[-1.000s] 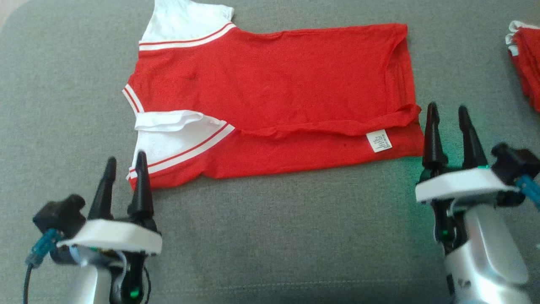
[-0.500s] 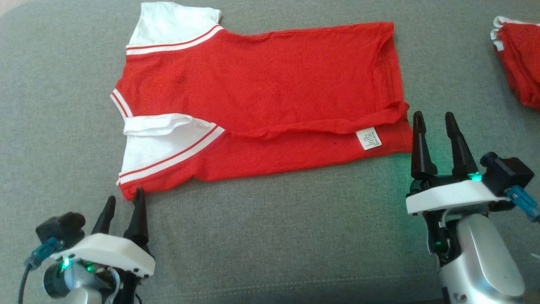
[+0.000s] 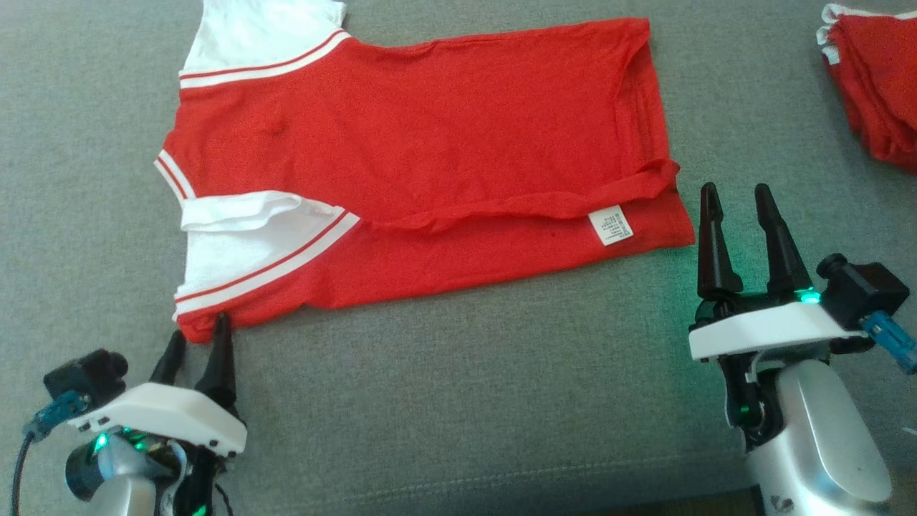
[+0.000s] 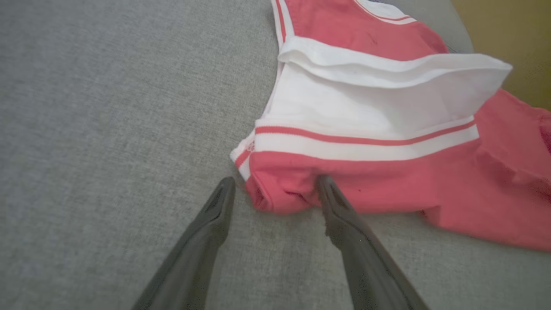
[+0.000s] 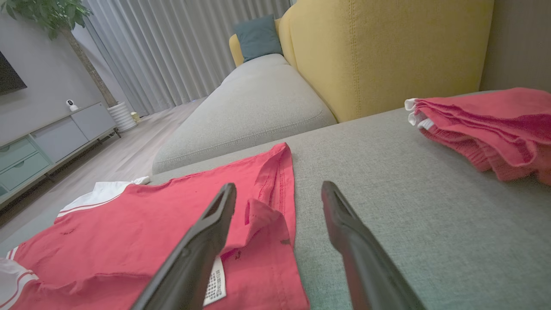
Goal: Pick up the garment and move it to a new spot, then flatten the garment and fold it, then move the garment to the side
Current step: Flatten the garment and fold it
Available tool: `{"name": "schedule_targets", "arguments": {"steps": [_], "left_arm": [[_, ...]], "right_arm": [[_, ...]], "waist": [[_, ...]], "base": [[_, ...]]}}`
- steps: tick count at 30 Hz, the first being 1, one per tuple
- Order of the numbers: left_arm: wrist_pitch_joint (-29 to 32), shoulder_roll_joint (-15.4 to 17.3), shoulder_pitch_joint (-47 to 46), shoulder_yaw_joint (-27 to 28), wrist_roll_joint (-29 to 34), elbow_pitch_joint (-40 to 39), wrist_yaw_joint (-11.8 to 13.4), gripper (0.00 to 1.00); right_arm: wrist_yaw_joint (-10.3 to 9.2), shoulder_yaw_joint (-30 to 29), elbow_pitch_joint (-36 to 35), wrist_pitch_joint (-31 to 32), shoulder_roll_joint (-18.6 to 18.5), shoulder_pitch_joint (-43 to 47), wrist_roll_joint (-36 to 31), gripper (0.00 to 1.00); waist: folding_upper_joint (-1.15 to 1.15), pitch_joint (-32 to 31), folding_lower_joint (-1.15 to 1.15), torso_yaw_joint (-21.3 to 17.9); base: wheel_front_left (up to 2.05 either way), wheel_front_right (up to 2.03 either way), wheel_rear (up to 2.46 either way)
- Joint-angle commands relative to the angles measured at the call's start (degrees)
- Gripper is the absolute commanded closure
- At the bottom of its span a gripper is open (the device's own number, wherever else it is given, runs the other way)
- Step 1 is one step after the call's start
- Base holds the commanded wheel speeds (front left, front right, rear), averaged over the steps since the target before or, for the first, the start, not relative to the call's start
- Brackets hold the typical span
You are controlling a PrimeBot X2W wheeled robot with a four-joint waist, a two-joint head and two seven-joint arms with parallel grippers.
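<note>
The garment (image 3: 415,143) is a red shirt with white sleeves, spread flat on the grey cushion (image 3: 458,401) with its near side folded over. A white label (image 3: 611,225) shows near its right hem. My left gripper (image 3: 199,330) is open at the shirt's near left corner. In the left wrist view that corner of the garment (image 4: 387,181) bunches between the spread fingers of my left gripper (image 4: 275,181), and the right finger touches the cloth. My right gripper (image 3: 736,190) is open just right of the hem. In the right wrist view the garment (image 5: 129,232) lies left of my right gripper (image 5: 280,186).
A folded stack of red clothes (image 3: 874,86) lies at the far right of the cushion, also seen as the red stack (image 5: 486,125) in the right wrist view. A yellow chair back (image 5: 387,51) and a grey sofa (image 5: 258,112) stand beyond. The cushion's front edge runs along the bottom of the head view.
The head camera has shifted, so the whole picture slid left and up. My left gripper has drawn back and down from over the sleeve to the shirt's corner. Both grippers stay open.
</note>
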Motion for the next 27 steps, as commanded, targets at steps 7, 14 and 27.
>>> {"name": "schedule_targets", "arguments": {"steps": [7, 14, 27], "left_arm": [[1.57, 1.83, -2.39, 1.8, -0.93, 1.52, -0.41, 0.64], [-0.32, 1.76, -2.8, 1.07, -0.45, -0.33, -1.09, 1.0], [-2.05, 0.61, -1.96, -0.7, 0.22, -8.0, -0.48, 1.0]], "right_arm": [[0.37, 1.53, -1.58, 0.02, -0.14, -0.41, 0.61, 0.0], [0.37, 1.05, 1.46, 4.51, -0.14, -0.08, -0.7, 0.0], [0.37, -1.57, 9.08, 12.68, -0.14, -2.86, -4.09, 0.0]], "waist": [[0.0, 0.41, 0.0, -0.64], [0.0, -0.12, 0.0, 0.31], [0.0, -0.95, 0.0, 3.92]], "base": [[0.0, 0.0, 0.0], [0.0, 0.0, 0.0], [0.0, 0.0, 0.0]]}}
